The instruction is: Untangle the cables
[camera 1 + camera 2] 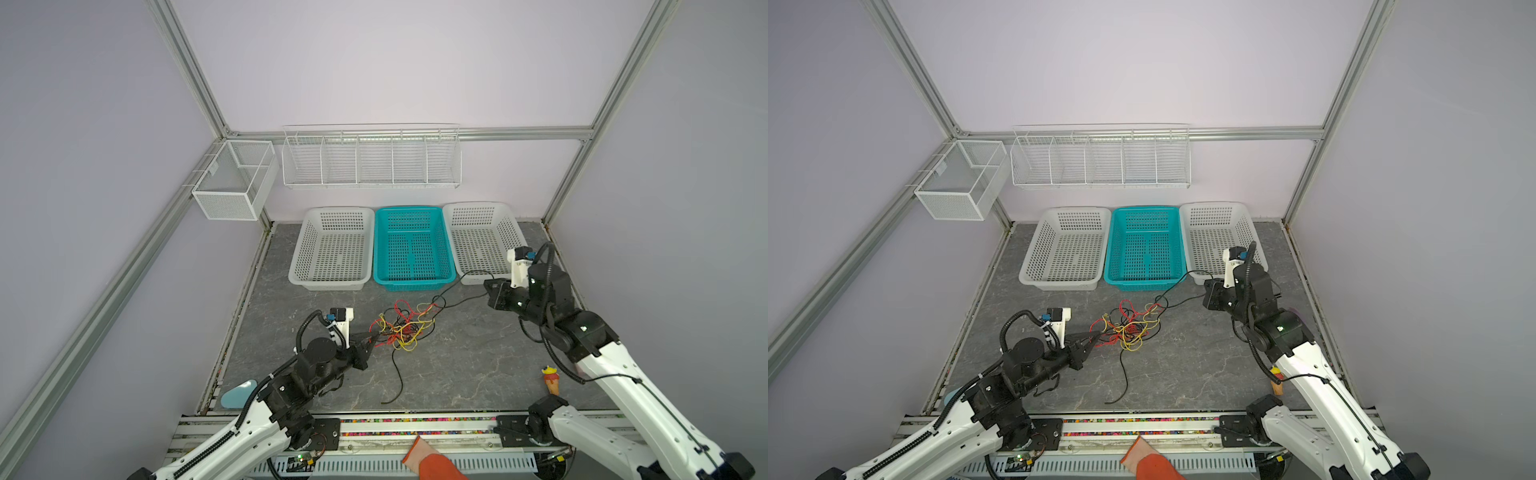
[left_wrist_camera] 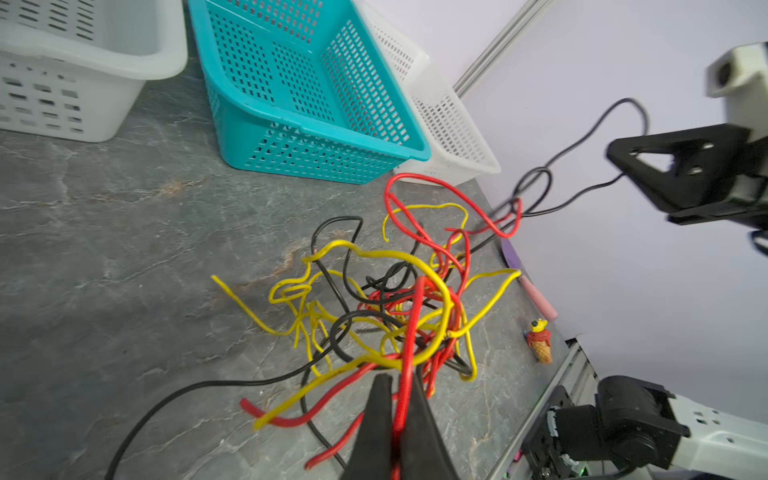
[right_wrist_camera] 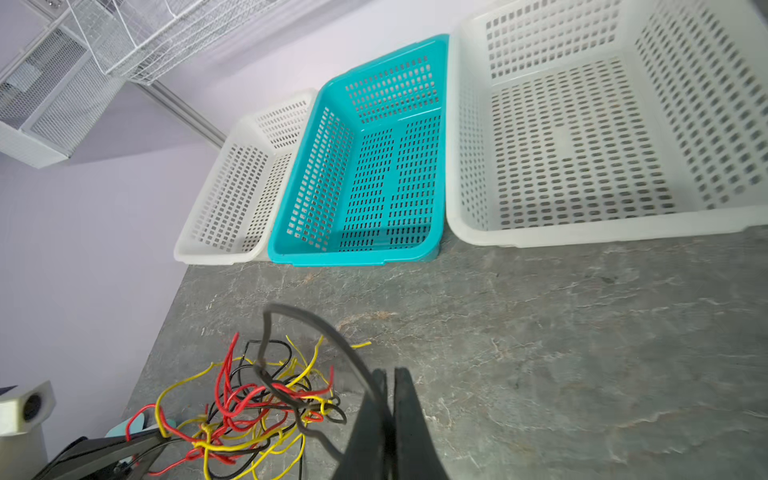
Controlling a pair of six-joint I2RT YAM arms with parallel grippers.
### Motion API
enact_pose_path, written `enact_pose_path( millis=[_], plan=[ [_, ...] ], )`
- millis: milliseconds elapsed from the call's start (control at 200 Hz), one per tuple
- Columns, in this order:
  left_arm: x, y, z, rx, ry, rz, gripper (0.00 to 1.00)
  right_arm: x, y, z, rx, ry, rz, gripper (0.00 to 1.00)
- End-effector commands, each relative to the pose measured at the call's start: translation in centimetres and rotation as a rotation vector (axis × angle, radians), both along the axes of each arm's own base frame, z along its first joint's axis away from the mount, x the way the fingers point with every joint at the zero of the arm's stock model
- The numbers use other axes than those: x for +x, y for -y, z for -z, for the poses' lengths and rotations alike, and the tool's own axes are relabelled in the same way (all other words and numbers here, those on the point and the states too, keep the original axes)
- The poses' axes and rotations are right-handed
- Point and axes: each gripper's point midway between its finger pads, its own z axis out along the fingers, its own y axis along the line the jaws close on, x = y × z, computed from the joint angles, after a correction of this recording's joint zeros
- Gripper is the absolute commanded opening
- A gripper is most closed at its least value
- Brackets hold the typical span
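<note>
**Bimanual cell, shown in both top views and both wrist views.** A heap of thin, limp cables [image 1: 401,330] in black, red and yellow lies on the grey marbled desk [image 1: 457,365]. It sits just in front of the teal perforated plastic basket [image 1: 415,282] and does not touch the basket's front wall.

**Left tool** [image 2: 400,374]. It meets the heap on the side turned away from the teal basket. Its jaws are pressed together on a red cable [image 2: 409,332], which runs from between the fingers up into the knot of yellow, red and black loops.

**Right tool** [image 3: 390,372]. It hangs off the teal basket's front right corner, well apart from the heap. Its jaws are closed and pinch a black cable [image 3: 324,330]. This black cable leaves the heap on the side nearest the teal basket, arches past the basket's front right corner and rises off the desk to the right tool.

**Other items.**
- A second black strand trails out of the heap, directly away from the teal basket, and its free end lies on the desk.
- Two white perforated plastic baskets [image 1: 328,283] stand just beside the teal basket, one along each long side.
- A small toy ice-cream cone [image 1: 552,380] stands far from the teal basket, next to the right arm.
</note>
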Motion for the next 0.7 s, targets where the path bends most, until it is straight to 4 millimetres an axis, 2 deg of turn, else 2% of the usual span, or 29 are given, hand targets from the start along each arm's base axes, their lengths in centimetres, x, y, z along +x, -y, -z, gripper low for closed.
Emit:
enact_pose_path(
  millis=[0,190,365,445,525,695],
  plan=[
    [0.9,-1.0,2.0,0.069,-0.042,-0.077,0.00,-1.3,2.5,-2.5,-0.041,0.026,0.051,0.06],
    [1.3,-1.2,4.0,0.142,-0.085,-0.099,0.00,-3.0,4.4,-6.4,-0.027,0.080,0.096,0.06],
    [1.8,-2.0,5.9,0.227,-0.125,-0.138,0.00,-5.1,5.0,-10.3,0.005,0.156,0.084,0.06],
    [2.0,-2.3,6.7,0.260,-0.148,-0.153,0.00,-5.8,4.9,-11.4,0.010,0.166,0.064,0.06],
    [2.3,-2.2,7.0,0.257,-0.173,-0.160,0.00,-6.0,4.3,-11.5,0.022,0.159,0.029,0.06],
    [2.6,-0.6,4.4,0.161,-0.114,-0.110,0.00,-5.1,2.2,-8.0,0.034,0.056,-0.056,0.06]
  ],
)
